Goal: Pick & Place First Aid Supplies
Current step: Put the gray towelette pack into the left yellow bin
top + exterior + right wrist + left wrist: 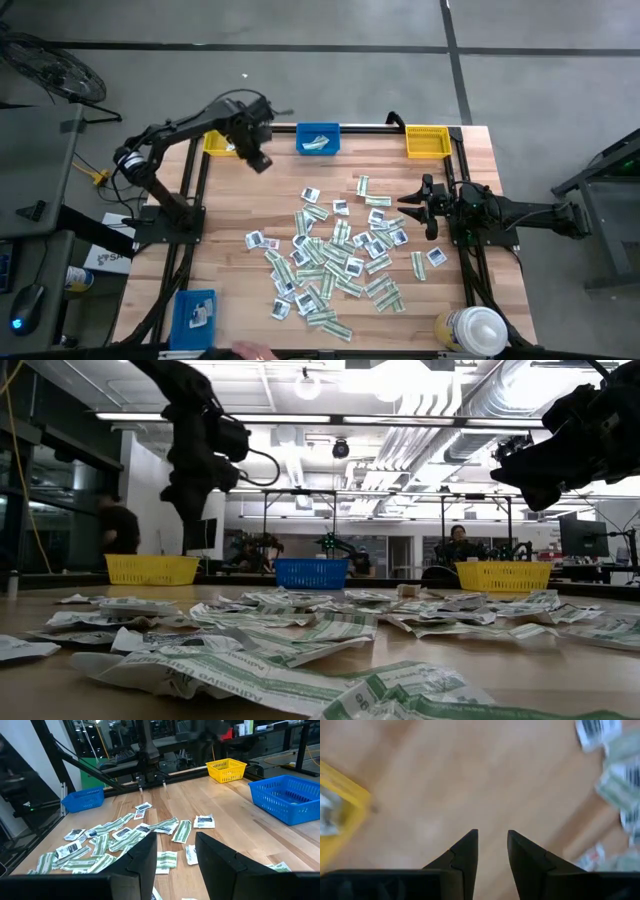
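Nearest the camera, the first aid packets (pixel 335 258) lie scattered thick across the middle of the wooden table (pixel 240 200). Out at their right edge the right gripper (pixel 408 208) hovers, fingers parted, nothing between them. Farther back on the left, the left gripper (pixel 262 164) hangs just beside the yellow bin (pixel 216 144), fingers narrowly apart and empty.

Wooden table (pixel 230 205). Far edge: yellow bin (pixel 427 141), blue bin (pixel 318 138), second yellow bin (pixel 217 145). Near edge: another blue bin (pixel 194 312), white-capped bottle (pixel 472 331).
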